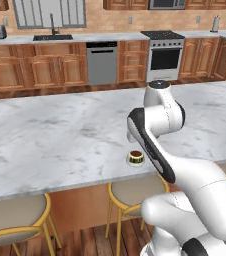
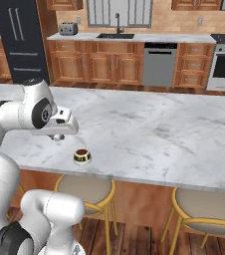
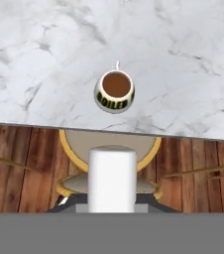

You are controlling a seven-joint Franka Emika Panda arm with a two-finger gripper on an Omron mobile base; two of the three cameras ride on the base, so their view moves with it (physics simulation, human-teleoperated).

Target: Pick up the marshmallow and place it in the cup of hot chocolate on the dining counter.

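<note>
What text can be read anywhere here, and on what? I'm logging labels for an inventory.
"BOILER": dark letters on the yellow band around the cup of hot chocolate, hand view; the word may run on around the side.
In both base views that band's print is too small to read.

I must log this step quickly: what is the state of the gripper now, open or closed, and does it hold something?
Gripper: closed on the marshmallow, held above the counter near the cup of hot chocolate.
</note>
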